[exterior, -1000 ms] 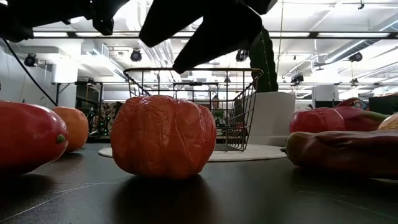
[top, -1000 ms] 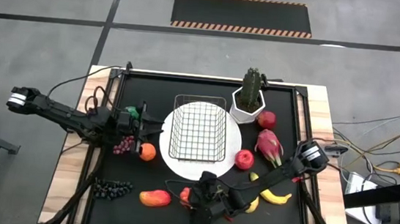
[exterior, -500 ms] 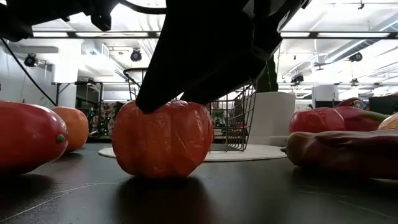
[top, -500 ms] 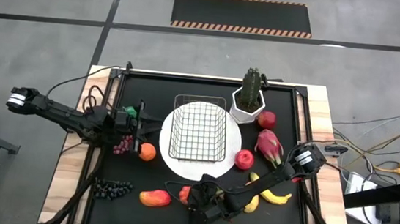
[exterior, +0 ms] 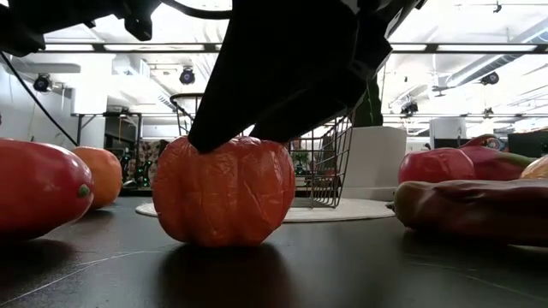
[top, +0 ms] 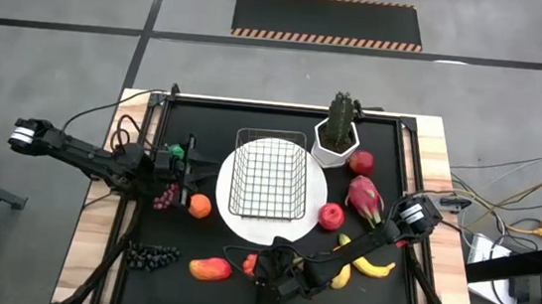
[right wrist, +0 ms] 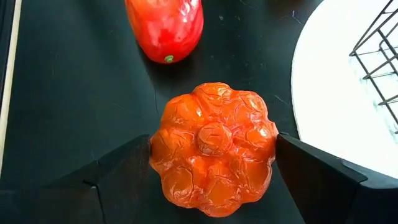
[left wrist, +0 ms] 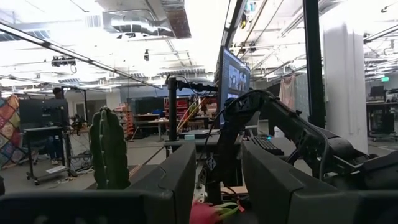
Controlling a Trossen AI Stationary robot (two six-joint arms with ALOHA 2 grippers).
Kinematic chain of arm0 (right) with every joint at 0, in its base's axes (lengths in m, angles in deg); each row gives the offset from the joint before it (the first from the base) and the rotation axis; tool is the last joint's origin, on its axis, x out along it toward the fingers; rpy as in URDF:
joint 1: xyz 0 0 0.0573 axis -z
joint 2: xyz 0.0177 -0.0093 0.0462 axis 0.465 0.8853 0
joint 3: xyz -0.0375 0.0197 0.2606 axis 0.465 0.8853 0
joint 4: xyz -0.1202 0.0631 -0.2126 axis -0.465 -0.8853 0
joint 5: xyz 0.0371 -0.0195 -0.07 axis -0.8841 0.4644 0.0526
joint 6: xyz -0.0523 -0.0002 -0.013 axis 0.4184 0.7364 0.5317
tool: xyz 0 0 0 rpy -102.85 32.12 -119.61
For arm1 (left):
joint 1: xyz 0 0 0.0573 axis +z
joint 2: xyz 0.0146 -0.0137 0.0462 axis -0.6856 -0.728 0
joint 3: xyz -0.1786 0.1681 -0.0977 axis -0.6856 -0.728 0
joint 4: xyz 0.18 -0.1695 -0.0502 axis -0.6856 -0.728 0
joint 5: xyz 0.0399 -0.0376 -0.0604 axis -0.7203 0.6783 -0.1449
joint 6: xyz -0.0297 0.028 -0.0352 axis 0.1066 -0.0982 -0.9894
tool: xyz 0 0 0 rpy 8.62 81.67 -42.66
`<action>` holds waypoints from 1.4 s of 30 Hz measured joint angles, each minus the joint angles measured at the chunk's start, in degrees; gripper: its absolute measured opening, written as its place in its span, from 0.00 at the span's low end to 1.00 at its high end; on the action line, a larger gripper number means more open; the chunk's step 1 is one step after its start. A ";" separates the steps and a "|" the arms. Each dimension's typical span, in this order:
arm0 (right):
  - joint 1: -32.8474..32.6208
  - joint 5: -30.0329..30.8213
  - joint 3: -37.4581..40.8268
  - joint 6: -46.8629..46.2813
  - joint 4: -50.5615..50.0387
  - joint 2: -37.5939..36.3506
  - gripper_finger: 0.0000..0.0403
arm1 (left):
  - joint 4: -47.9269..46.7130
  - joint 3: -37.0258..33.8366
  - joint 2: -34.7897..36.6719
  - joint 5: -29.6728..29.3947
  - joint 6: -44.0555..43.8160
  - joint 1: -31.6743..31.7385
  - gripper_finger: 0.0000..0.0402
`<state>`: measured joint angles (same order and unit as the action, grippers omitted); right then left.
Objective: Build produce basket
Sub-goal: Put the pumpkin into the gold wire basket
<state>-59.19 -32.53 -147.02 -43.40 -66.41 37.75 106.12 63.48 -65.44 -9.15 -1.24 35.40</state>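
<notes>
A ribbed orange-red fruit (right wrist: 214, 146) sits on the black mat near the table's near edge (top: 251, 263). My right gripper (right wrist: 213, 163) is over it, shut on its sides; in the low view the gripper covers the fruit's top (exterior: 224, 192). The wire basket (top: 269, 177) stands on the round white plate (top: 244, 227). My left gripper (top: 195, 165) hovers left of the plate by a green piece (top: 179, 150), open by a narrow gap and touching nothing. My right gripper pinches the orange-red fruit between its two fingers, one finger (right wrist: 124, 171) on one flank (right wrist: 157, 149) and the other on the opposite flank (right wrist: 271, 146). The fingers come from above, pointing down. The fruit stands upright with its base on the mat (exterior: 223, 239).
A red-yellow mango (top: 210, 268) lies just left of the held fruit, dark grapes (top: 153, 254) farther left. Orange (top: 200, 205) and purple grapes (top: 167, 197) lie left of the plate. Apples (top: 332, 216), dragonfruit (top: 364, 197), banana (top: 372, 267) and potted cactus (top: 338, 129) are on the right.
My right gripper has come down from above the orange-red fruit until its fingers reach around the fruit's sides, then stayed there. The fruit has kept its place on the mat.
</notes>
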 joint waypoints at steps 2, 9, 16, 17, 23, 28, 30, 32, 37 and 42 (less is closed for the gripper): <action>-0.01 0.00 0.00 0.00 0.00 0.00 0.79 | 0.07 0.00 -0.01 0.00 0.00 -0.02 0.28; -0.01 0.07 0.00 0.14 -0.15 -0.05 0.59 | 0.10 -0.02 -0.09 0.00 -0.04 -0.02 0.28; -0.02 0.22 0.02 0.11 -0.18 -0.33 0.54 | -0.03 -0.02 -0.13 0.00 -0.09 -0.02 0.28; -0.08 0.16 0.07 0.17 -0.23 -0.59 0.54 | 0.01 -0.02 -0.17 0.00 -0.10 -0.02 0.28; -0.32 -0.02 0.17 0.32 -0.54 -2.85 0.53 | 0.04 -0.04 -0.47 0.00 -0.11 0.00 0.28; -0.53 0.24 0.16 1.01 -0.58 -3.05 0.50 | 0.01 -0.07 -0.50 0.00 -0.11 -0.01 0.28; -0.53 0.45 0.17 1.00 -0.67 -3.02 0.50 | -0.02 -0.07 -0.50 0.00 -0.11 -0.01 0.28; -0.53 0.57 0.17 1.09 -0.57 -3.02 0.50 | 0.01 -0.07 -0.50 0.00 -0.11 -0.02 0.28; -0.54 0.07 0.15 1.10 -0.12 -3.82 0.57 | 0.01 -0.07 -0.50 0.00 -0.26 0.00 0.28; -0.66 -0.43 0.11 1.09 0.35 -4.09 0.71 | -0.01 -0.07 -0.50 0.00 -0.31 0.00 0.28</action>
<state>-59.85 -32.96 -146.91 -42.31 -66.06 33.66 106.11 63.42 -65.95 -9.15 -1.55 35.40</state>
